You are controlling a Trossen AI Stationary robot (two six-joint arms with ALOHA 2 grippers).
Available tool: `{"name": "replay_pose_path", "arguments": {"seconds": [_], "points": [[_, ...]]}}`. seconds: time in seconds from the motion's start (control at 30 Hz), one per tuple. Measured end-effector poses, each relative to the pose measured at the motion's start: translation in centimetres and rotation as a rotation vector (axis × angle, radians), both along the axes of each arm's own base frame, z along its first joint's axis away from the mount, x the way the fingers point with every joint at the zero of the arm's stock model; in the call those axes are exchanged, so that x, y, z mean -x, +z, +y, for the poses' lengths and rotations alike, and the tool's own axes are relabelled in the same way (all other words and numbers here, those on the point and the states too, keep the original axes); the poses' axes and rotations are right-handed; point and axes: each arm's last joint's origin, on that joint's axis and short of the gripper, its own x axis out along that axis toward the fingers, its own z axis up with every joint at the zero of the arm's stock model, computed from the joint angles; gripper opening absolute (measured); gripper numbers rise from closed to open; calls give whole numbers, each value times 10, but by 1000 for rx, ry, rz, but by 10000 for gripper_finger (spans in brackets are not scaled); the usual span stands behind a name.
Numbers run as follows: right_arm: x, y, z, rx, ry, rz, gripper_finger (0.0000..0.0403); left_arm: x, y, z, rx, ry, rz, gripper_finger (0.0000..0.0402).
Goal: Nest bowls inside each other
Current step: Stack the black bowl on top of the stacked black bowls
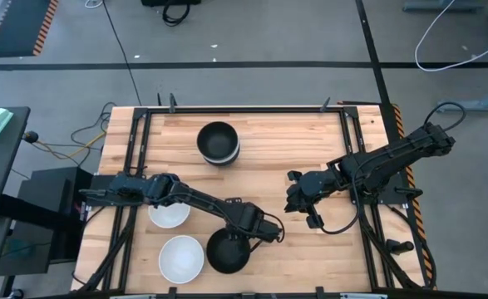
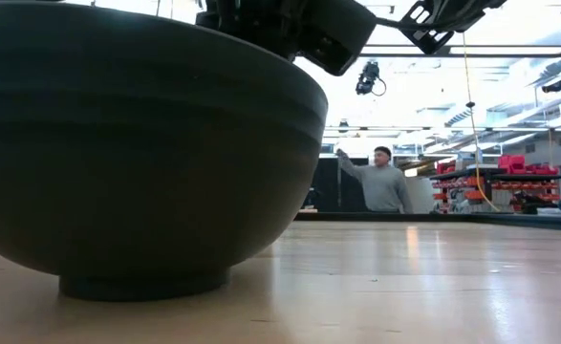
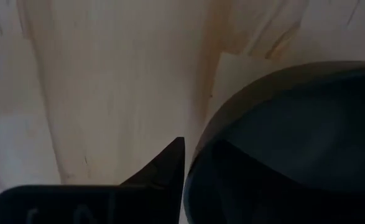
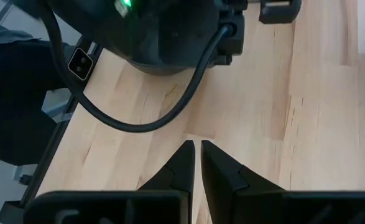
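A glossy black bowl [image 1: 227, 252] stands on its foot [image 2: 144, 285] near the table's front edge, and it fills the left of the low view. My left gripper [image 1: 242, 235] is over its far right rim and closing on it. My right gripper [image 1: 294, 199] hangs shut and empty above the table right of centre; it also shows in the right wrist view [image 4: 196, 144]. Two white bowls [image 1: 169, 214] [image 1: 181, 257] stand singly at the near left. At the far middle, a black bowl [image 1: 218, 138] sits nested in a white one. My left gripper is closing on the black bowl's rim [image 3: 202, 140], on the bowl's far right side. One finger [image 3: 170, 168] stands outside the wall; the other is inside, dark against the dark hollow. The fingers come from above, pointing down. The bowl stands upright on the table.
Bare wood lies between the near bowls and the far stack, and to the right of the black bowl. Black rails [image 1: 140, 149] run along the table's sides. A person [image 2: 380, 183] stands in the room far behind the table.
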Motion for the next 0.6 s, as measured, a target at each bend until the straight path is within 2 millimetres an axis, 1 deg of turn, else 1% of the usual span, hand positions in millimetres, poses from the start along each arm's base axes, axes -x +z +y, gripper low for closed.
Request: {"name": "replay_pose_path", "arguments": {"seconds": [0.07, 0.2, 0.37, 0.5, 0.6], "points": [[0, 0, 0, 0, 0, 0, 36, -2, -6, 0, 4, -4, 7, 91], [1, -5, 0, -1, -5, 14, 36, -5, -11, 2, 10, -19, 11, 83], [4, -22, -1, 2, -19, 58, 36, -6, -15, 5, 3, -16, 28, 56], [7, -36, -2, 3, -27, 82, 36, -5, -12, 5, 17, -30, 28, 19], [10, -45, -3, 11, -28, 108, 36, -5, -11, 5, 18, -51, 27, 14]]}}
